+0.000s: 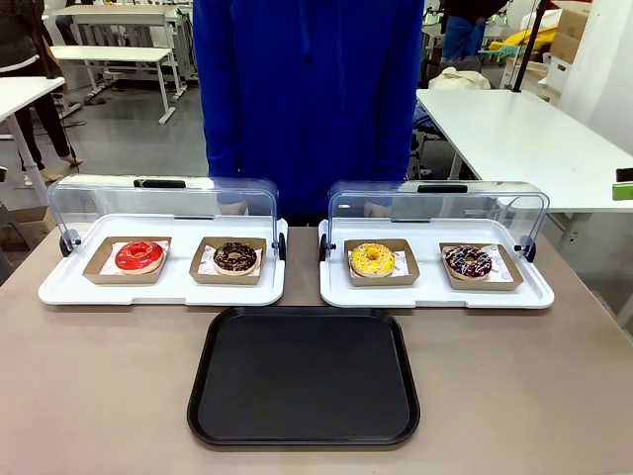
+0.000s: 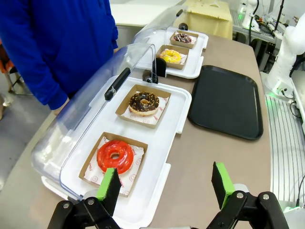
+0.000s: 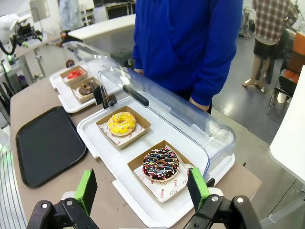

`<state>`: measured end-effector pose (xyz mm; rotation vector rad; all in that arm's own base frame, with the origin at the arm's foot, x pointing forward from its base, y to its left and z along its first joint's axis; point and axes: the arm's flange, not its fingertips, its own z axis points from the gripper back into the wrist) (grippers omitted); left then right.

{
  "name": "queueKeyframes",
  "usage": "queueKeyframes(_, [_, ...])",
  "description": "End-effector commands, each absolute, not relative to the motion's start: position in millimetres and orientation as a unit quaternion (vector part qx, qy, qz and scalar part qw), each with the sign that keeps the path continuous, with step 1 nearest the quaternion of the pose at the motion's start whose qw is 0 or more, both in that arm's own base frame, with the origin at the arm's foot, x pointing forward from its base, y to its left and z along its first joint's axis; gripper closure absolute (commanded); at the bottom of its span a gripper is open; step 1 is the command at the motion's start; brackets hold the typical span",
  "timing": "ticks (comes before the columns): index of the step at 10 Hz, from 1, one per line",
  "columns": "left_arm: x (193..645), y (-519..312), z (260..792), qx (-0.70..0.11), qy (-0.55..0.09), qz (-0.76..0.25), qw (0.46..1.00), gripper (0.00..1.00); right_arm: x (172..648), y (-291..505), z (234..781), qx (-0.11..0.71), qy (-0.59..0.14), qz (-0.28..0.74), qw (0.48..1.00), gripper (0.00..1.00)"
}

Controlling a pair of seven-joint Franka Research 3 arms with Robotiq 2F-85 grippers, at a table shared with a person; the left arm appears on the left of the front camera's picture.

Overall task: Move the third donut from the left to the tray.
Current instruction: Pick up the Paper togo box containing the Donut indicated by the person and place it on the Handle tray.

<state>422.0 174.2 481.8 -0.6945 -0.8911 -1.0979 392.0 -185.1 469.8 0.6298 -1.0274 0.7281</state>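
The third donut point(image 1: 372, 260) has yellow icing and sits in a brown cardboard holder on the right white tray; it appears again as the third donut point(image 2: 171, 56) and the third donut point(image 3: 121, 123). The black tray point(image 1: 304, 376) lies bare in front of both white trays, seen also as the tray point(image 2: 225, 100) and the tray point(image 3: 46, 143). My left gripper point(image 2: 164, 187) is open high and off to the left of the left white tray, well away from the red donut point(image 2: 115, 156). My right gripper point(image 3: 141, 189) is open high and off to the right of the right white tray.
Two white trays point(image 1: 163, 289) point(image 1: 435, 295) hold the four donuts, with their clear domed lids point(image 1: 163, 203) tipped open toward the far side. A person in a blue top point(image 1: 307, 89) stands behind them. A chocolate donut point(image 1: 235, 257) sits second from the left.
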Motion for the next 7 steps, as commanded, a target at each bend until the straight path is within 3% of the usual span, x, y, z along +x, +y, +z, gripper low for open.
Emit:
queueKeyframes(1, [421.6,174.5,482.1,-0.317,-0.406,-0.495,0.7,0.0,396.4,-185.2,469.4,0.287,-0.49,0.34,0.75,0.0])
queueKeyframes(7, [421.6,174.5,482.1,-0.317,-0.406,-0.495,0.7,0.0,396.4,-185.2,469.4,0.287,-0.49,0.34,0.75,0.0])
